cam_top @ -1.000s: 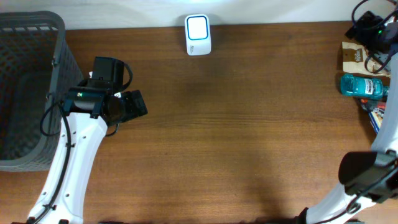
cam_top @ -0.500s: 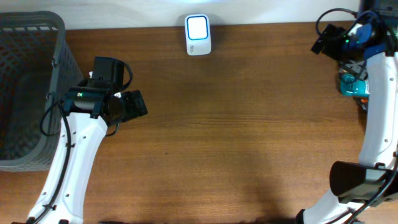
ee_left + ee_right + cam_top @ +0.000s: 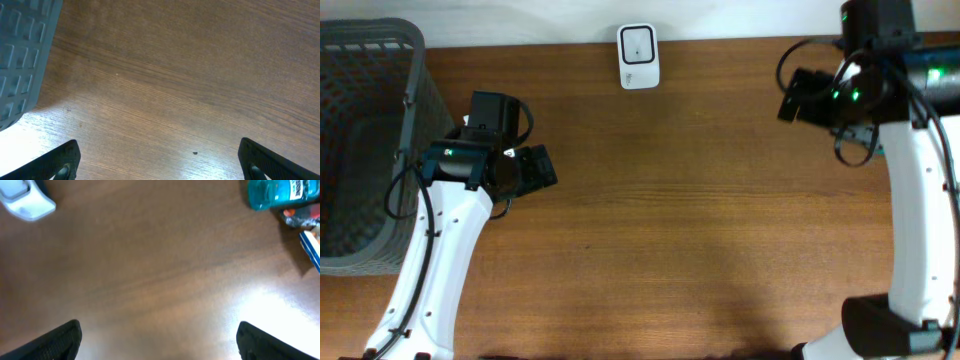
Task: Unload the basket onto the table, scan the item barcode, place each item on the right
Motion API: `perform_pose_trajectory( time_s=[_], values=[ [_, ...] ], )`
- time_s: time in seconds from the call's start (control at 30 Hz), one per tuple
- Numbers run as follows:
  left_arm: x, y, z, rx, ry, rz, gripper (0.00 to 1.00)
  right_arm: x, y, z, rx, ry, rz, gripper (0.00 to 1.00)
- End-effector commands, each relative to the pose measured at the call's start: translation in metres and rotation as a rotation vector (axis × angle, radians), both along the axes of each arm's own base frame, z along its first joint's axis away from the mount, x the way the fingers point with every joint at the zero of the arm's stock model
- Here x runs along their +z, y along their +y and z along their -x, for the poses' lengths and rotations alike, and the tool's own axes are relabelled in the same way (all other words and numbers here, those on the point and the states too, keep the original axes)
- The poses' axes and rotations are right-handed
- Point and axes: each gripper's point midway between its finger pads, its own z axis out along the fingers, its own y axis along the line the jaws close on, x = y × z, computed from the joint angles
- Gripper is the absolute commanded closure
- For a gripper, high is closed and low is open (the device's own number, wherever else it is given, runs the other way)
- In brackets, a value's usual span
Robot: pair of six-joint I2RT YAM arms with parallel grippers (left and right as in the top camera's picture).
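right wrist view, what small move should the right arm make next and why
Probably draw the right end effector back, away from the blue bottle. The end effector is open and empty, so there is nothing yet to show to the white scanner. The bottle looks like the nearest item, and it sits apart from the fingers, untouched.

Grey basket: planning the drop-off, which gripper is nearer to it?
Left. The left gripper hovers just beside the grey basket; the right gripper is across the table at its far end.
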Motion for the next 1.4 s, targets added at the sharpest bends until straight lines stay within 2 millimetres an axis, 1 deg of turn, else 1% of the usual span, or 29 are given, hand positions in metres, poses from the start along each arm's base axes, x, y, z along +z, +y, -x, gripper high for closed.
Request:
perform_pose_trajectory(
  time_s=[0.0, 0.1, 0.17, 0.2, 0.33, 0.4, 0.53, 0.63, 0.7, 0.77, 0.9, 1.17, 1.37],
  values=[
    [0.007, 0.003, -0.001, 0.020, -0.023, -0.003, 0.01, 0.019, 0.019, 0.024, 0.101, -0.034, 0.039, 0.01],
    [0.007, 0.003, -0.001, 0.020, -0.023, -0.003, 0.01, 0.027, 0.036, 0.041, 0.201, -0.045, 0.028, 0.01],
    [0.007, 0.003, -0.001, 0.020, -0.023, -0.003, 0.01, 0.029, 0.046, 0.052, 0.238, -0.051, 0.010, 0.02],
    [0.007, 0.003, -0.001, 0.020, -0.023, -0.003, 0.01, 0.029, 0.050, 0.061, 0.260, -0.051, 0.004, 0.01],
    [0.007, 0.003, -0.001, 0.020, -0.023, -0.003, 0.01, 0.018, 0.064, 0.105, 0.347, -0.044, -0.002, 0.02],
    [0.007, 0.003, -0.001, 0.020, -0.023, -0.003, 0.01, 0.013, 0.068, 0.122, 0.390, -0.071, -0.009, 0.02],
    [0.007, 0.003, -0.001, 0.020, -0.023, -0.003, 0.01, -0.001, 0.069, 0.154, 0.448, -0.111, -0.029, 0.02],
    [0.007, 0.003, -0.001, 0.020, -0.023, -0.003, 0.01, -0.010, 0.068, 0.168, 0.463, -0.096, -0.056, 0.02],
    [0.007, 0.003, -0.001, 0.020, -0.023, -0.003, 0.01, -0.013, 0.071, 0.172, 0.476, -0.086, -0.079, 0.01],
    [0.007, 0.003, -0.001, 0.020, -0.023, -0.003, 0.01, -0.013, 0.071, 0.172, 0.475, -0.087, -0.078, 0.02],
    [0.007, 0.003, -0.001, 0.020, -0.023, -0.003, 0.01, -0.015, 0.072, 0.170, 0.474, -0.074, -0.075, 0.02],
    [0.007, 0.003, -0.001, 0.020, -0.023, -0.003, 0.01, -0.026, 0.073, 0.165, 0.488, -0.009, -0.047, 0.02],
    [0.007, 0.003, -0.001, 0.020, -0.023, -0.003, 0.01, -0.026, 0.073, 0.165, 0.488, -0.011, -0.049, 0.02]
  ],
)
